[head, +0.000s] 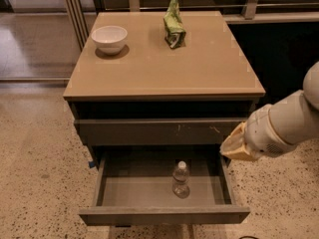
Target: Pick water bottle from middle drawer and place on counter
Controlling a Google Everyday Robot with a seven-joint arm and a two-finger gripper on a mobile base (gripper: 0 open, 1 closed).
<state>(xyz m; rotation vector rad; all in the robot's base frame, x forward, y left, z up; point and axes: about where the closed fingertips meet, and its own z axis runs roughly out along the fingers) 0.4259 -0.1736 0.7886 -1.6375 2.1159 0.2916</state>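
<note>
The water bottle (181,179), clear with a white cap, stands upright on the grey floor of the middle drawer (134,190), which is pulled out. My gripper (235,146) comes in from the right on a white arm, at the drawer's right rim, right of the bottle and higher, apart from it. The tan counter (159,63) tops the cabinet above.
A white bowl (109,38) sits at the counter's back left and a green crumpled bag (174,24) at its back middle. A grey drawer front with pale scratches (164,131) is shut above the open drawer. Speckled floor lies around the cabinet.
</note>
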